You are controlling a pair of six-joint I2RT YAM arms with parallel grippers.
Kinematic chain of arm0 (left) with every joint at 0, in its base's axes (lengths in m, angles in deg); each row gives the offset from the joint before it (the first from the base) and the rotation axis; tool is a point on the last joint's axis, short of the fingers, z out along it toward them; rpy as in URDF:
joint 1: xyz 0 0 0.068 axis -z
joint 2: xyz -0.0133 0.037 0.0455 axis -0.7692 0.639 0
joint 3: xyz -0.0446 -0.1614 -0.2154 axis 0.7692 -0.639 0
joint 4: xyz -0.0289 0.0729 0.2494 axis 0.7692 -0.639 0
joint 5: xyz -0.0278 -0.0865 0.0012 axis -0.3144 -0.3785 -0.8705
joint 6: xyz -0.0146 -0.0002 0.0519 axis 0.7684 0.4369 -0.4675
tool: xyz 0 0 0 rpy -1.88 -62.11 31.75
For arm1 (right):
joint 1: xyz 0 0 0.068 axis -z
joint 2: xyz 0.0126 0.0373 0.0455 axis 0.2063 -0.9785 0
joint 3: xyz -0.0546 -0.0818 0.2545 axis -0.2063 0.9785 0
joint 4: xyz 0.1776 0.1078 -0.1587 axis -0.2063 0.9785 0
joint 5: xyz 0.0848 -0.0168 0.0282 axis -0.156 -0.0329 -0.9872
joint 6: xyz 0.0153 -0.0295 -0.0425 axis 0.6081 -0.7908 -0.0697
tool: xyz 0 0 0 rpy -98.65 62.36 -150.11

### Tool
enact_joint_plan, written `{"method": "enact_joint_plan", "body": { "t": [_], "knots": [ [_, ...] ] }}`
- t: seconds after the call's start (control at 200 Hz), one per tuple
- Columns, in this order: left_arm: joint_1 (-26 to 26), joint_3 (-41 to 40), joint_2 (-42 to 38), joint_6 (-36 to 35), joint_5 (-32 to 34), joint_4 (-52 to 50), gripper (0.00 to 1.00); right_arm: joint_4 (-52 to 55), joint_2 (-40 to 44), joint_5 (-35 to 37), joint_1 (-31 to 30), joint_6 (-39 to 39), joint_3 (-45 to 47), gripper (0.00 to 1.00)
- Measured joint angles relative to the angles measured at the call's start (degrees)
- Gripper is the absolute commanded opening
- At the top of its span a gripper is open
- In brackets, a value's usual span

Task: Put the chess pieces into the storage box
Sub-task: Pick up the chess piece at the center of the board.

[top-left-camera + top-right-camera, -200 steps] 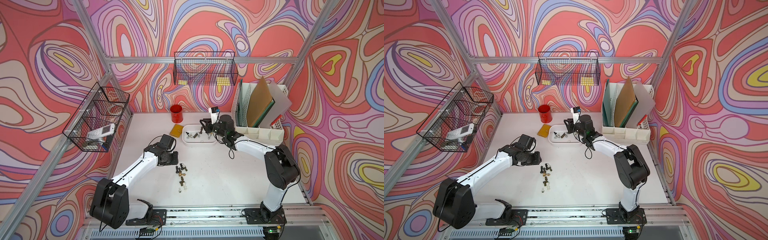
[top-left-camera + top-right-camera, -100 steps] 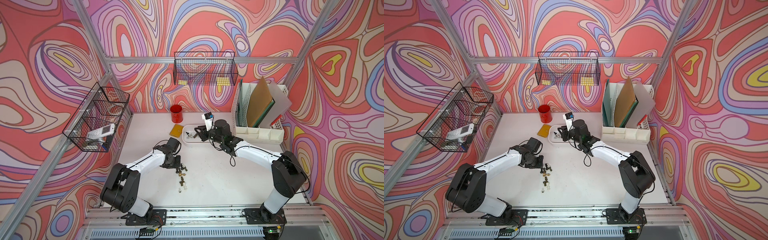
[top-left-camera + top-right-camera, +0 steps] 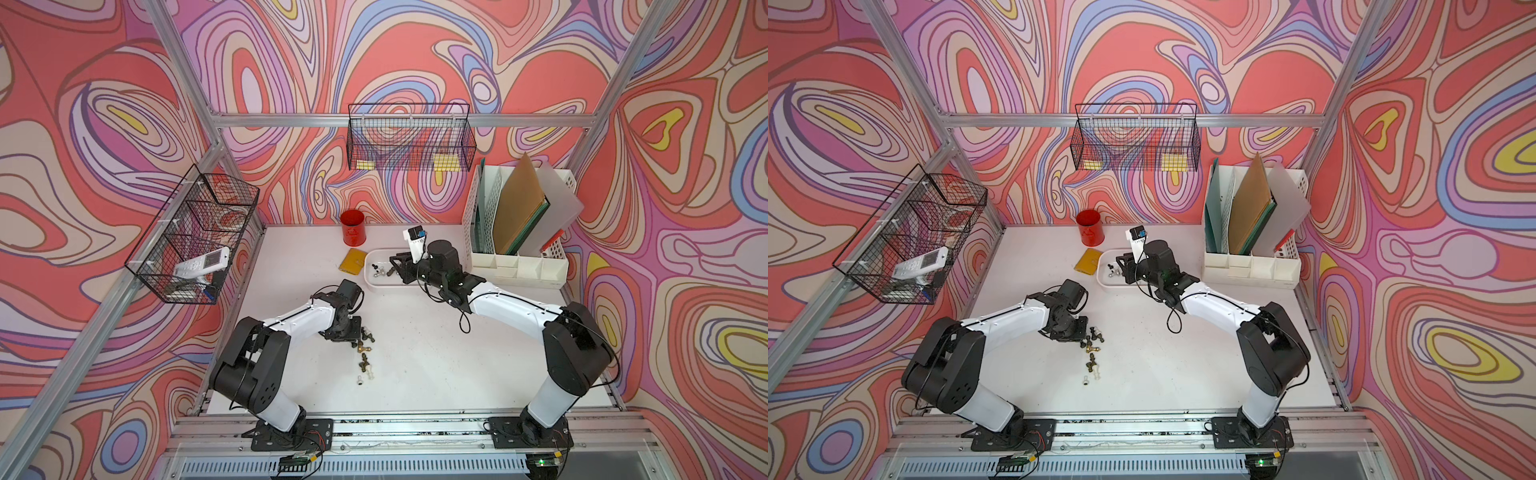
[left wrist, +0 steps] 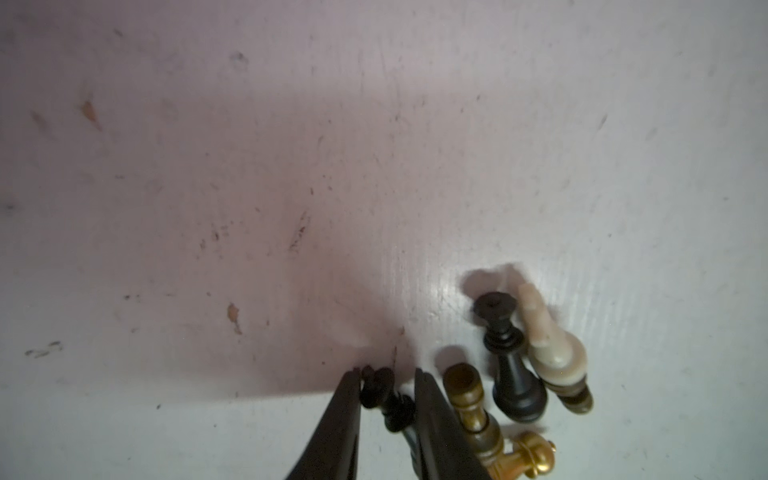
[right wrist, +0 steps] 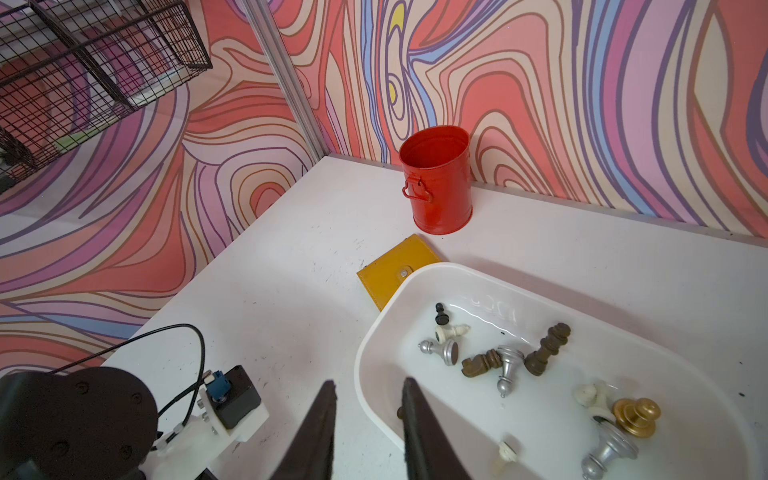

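Since one second ago the left arm has come down onto the loose chess pieces (image 3: 365, 349) mid-counter. Its left fingers (image 4: 340, 415) flank a lying black piece (image 4: 384, 399), long axis slanting between them; clamping unconfirmed. The right fingers (image 5: 320, 415) stand apart, empty, well above the storage box (image 5: 374, 332).

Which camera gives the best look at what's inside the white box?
The right wrist view: the box fills the foreground and its pieces are easy to tell apart. In both top views the box is small, partly covered by the right arm. The left wrist view does not show it.
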Motion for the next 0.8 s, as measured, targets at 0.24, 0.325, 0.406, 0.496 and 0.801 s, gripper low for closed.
{"method": "enact_joint_plan", "body": {
  "t": [0.24, 0.325, 0.406, 0.496, 0.801],
  "knots": [
    [0.0, 0.0, 0.3, 0.0, 0.0, 0.5, 0.20, 0.4, 0.0, 0.4, 0.0, -0.4, 0.0, 0.30],
    [0.0, -0.2, 0.3, 0.0, 0.0, 1.0, 0.17, 0.7, 0.0, 0.5, 0.0, -0.4, 0.0, 0.30],
    [0.0, -0.2, 0.2, 0.2, 0.0, 1.3, 0.14, 1.0, 0.0, 0.5, 0.0, -0.5, 0.0, 0.30],
    [0.0, -0.3, 0.1, 0.3, 0.2, 1.4, 0.11, 1.0, 0.0, 0.6, 0.0, -0.5, 0.0, 0.29],
    [0.0, -0.5, -1.4, 0.9, 2.0, 1.7, 0.06, 1.2, 0.7, 1.5, -0.1, -0.9, 0.5, 0.30]
  ]
}}
